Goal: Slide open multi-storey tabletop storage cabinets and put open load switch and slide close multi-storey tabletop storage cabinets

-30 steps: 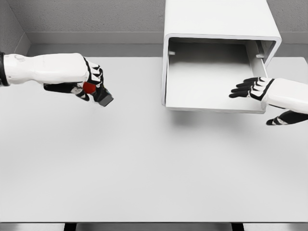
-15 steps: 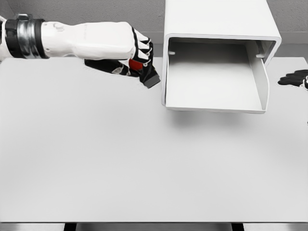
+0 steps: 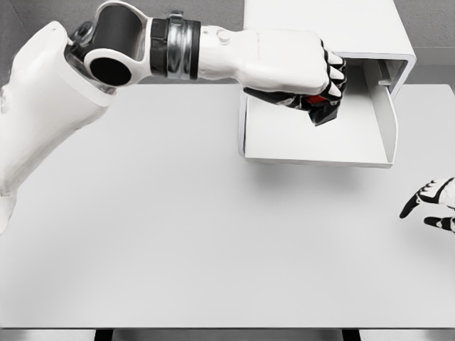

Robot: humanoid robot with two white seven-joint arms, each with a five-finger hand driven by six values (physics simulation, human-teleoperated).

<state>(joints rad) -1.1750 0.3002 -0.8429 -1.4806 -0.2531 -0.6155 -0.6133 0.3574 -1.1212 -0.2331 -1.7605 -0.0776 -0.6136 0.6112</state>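
Cabinet point(image 3: 320, 28), white, far right of table point(image 3: 178, 234); drawer point(image 3: 313, 138) slid out toward the near side, interior open to view. Left hand point(image 3: 302, 71) reaches across from the far left, positioned over the drawer's far half, fingers curled tight around the load switch point(image 3: 323, 106), a dark block with a red part showing between the fingers. Right hand point(image 3: 432, 204) at the right edge above the table, fingers loosely spread, holding nothing.

No readable text anywhere.
Cabinet point(image 3: 323, 25), its open drawer point(image 3: 313, 138), the worktop point(image 3: 213, 249) and both arms are plain: no labels, brands, numbers or signs visible.
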